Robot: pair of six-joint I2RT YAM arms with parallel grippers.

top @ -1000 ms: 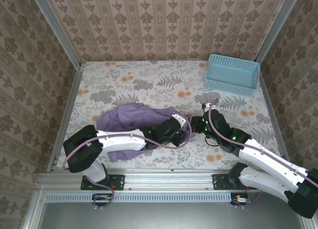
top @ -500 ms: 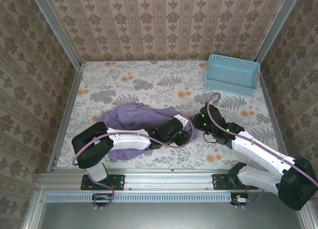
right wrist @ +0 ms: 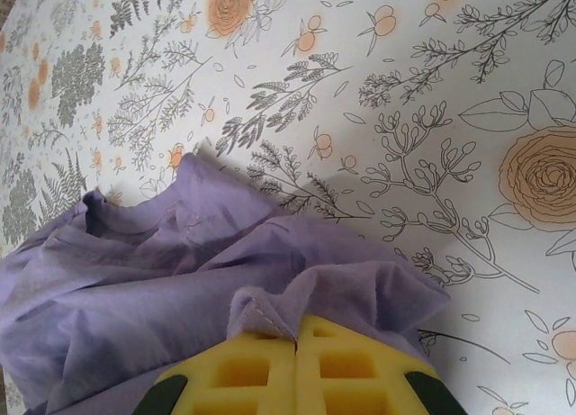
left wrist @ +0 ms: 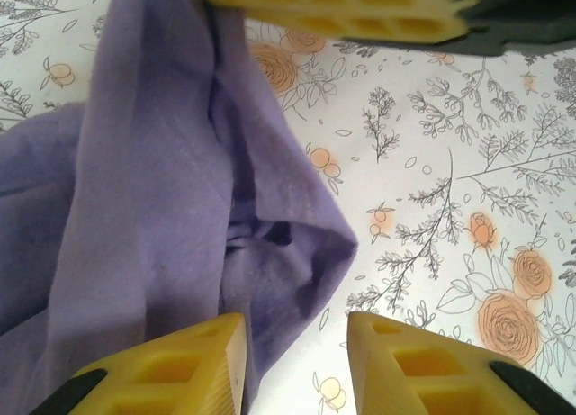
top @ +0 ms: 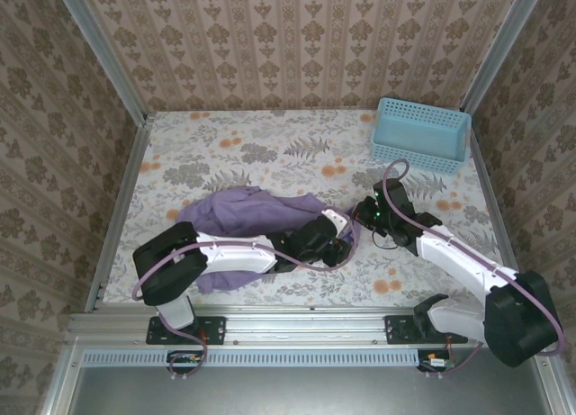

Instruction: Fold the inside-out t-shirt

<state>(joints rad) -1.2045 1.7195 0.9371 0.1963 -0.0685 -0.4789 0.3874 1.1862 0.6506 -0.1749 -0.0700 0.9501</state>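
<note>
The right tool [right wrist: 295, 341] is clenched on a raised fold of the inside-out t-shirt [right wrist: 171, 271], with soft lavender cloth pinched between its yellow, waffle-moulded pads. The left tool [left wrist: 295, 345] is released. Its two pads stand apart, and a limp, pointed corner of the shirt reaches toward the gap. The shirt lies crumpled in rounded folds at the near middle of the desk [top: 270, 149], left of both tools. Past its right-hand edge the flat, flower-printed desk surface runs on. A blue basket [top: 421, 134] of perforated plastic sits in the far right corner, well apart from the shirt.
</note>
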